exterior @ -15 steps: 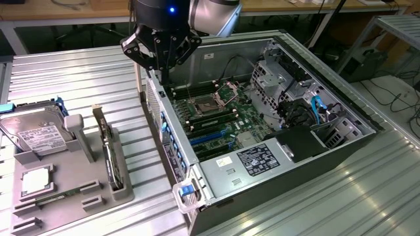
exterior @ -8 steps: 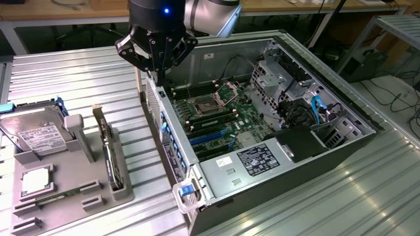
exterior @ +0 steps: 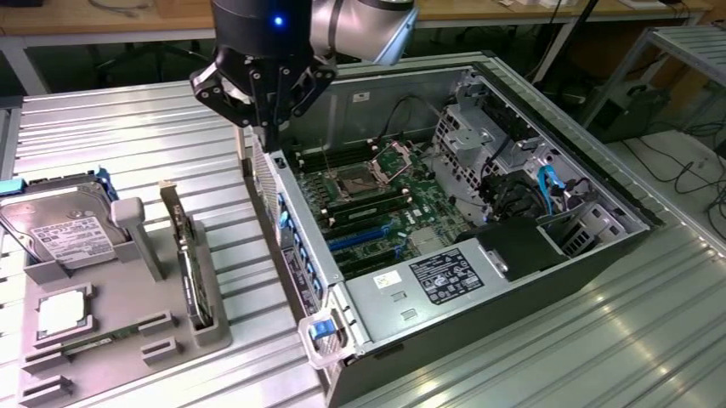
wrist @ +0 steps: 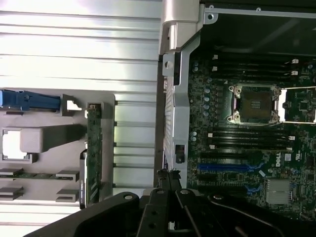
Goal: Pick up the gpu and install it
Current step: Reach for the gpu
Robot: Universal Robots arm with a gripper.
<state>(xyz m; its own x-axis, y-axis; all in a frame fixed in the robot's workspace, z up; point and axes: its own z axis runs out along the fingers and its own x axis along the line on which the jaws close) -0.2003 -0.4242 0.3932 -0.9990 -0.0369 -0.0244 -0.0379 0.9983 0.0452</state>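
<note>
The gpu [exterior: 187, 253] stands on edge in a slot of the grey holder [exterior: 114, 310], off to the claw's side and lower. It looks light, stiff and fragile, best gripped across its thin board edges, away from the fan. The holder also carries a hard drive [exterior: 63, 225]. The claw [exterior: 263, 121], fingers together and empty, hovers over the open computer case's [exterior: 545, 293] near wall.

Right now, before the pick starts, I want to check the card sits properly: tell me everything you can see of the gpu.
The gpu is a thin green circuit-board card with a pale, metal-looking piece at one end. It stands upright on its long edge in a slot of the grey holder on the ribbed metal table, at the exterior view's left of the open computer case. Only the holder touches it; the gripper hangs apart, above the case's wall.
</note>
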